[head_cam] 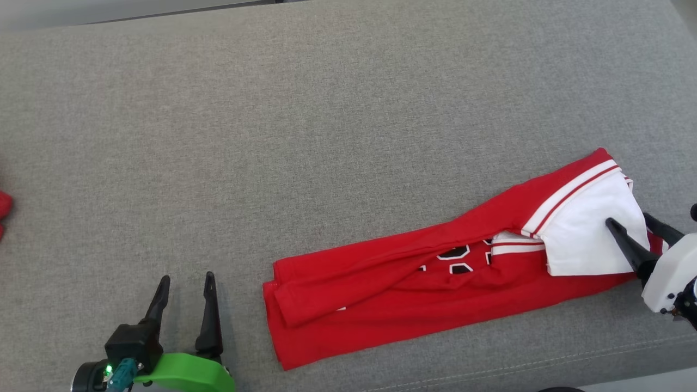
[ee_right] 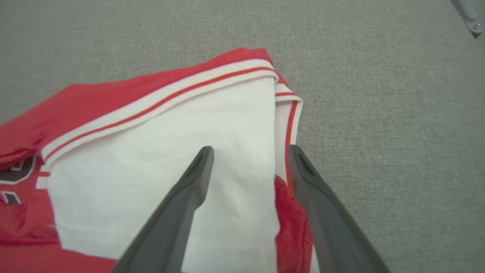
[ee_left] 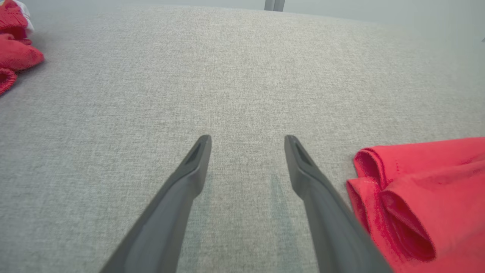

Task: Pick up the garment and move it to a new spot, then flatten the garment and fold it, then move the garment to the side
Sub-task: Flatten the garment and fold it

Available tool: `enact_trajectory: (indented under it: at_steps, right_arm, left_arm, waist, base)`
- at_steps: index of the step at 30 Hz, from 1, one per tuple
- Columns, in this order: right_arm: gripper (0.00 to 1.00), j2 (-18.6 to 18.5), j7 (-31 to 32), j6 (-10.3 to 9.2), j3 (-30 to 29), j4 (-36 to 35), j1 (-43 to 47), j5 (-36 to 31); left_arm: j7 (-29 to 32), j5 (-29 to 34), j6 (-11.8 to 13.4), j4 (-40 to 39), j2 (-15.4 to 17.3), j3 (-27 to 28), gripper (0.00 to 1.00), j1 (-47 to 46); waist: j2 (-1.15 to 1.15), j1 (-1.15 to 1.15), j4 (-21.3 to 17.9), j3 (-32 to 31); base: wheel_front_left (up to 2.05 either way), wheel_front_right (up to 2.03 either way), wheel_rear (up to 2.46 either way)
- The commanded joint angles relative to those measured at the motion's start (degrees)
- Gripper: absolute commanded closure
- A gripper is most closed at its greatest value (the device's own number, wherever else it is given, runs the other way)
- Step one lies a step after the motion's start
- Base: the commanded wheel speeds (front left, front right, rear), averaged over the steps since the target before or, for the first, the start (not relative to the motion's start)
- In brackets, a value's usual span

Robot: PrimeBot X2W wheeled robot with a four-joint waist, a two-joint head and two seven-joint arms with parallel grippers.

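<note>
The garment (head_cam: 414, 283) is a red jersey with white trim and black lettering, folded into a long strip on the grey cushion, slanting from lower left to upper right. Its white sleeve (ee_right: 151, 151) lies on top at the right end. My right gripper (head_cam: 629, 219) is open over that end; in the right wrist view (ee_right: 250, 149) one finger lies above the white cloth and the other along the garment's red edge. My left gripper (head_cam: 187, 277) stands open on bare cushion, a little left of the garment's rolled left end (ee_left: 424, 189), with nothing between its fingers (ee_left: 247, 138).
The grey fabric surface (head_cam: 326, 136) stretches wide behind and left of the garment. Its front edge with a seam (head_cam: 544, 365) runs close below the garment. Other red clothes (ee_left: 15, 57) lie at the far left (head_cam: 2, 209).
</note>
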Motion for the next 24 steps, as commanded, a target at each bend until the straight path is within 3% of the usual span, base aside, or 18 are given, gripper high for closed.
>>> enact_trajectory:
  at_steps: [1, 13, 24]
  right_arm:
    - [0.00, 0.64, 0.73, -0.04, 0.31, 1.84, -0.47, -0.61]
    - [0.00, 5.05, 2.09, -0.09, 3.29, 13.59, -4.73, -3.71]
    - [0.00, 5.93, 4.59, -0.15, 4.78, 18.10, -4.35, -0.45]
  left_arm:
    - [-0.22, 2.01, -0.85, -0.25, -0.95, 0.63, 0.00, -0.49]
    - [-0.26, 10.25, -9.31, 0.74, -9.14, 7.34, 0.00, 1.54]
    - [-0.22, 14.96, -14.20, 2.69, -13.23, 12.54, 0.00, 1.88]
  waist:
    - [0.00, 0.00, 0.71, 0.01]
    - [0.00, 0.00, 2.25, 0.20]
    - [0.00, 0.00, 2.16, 0.66]
  base:
    - [0.00, 0.00, 0.00]
    - [0.00, 0.00, 0.00]
    - [0.00, 0.00, 0.00]
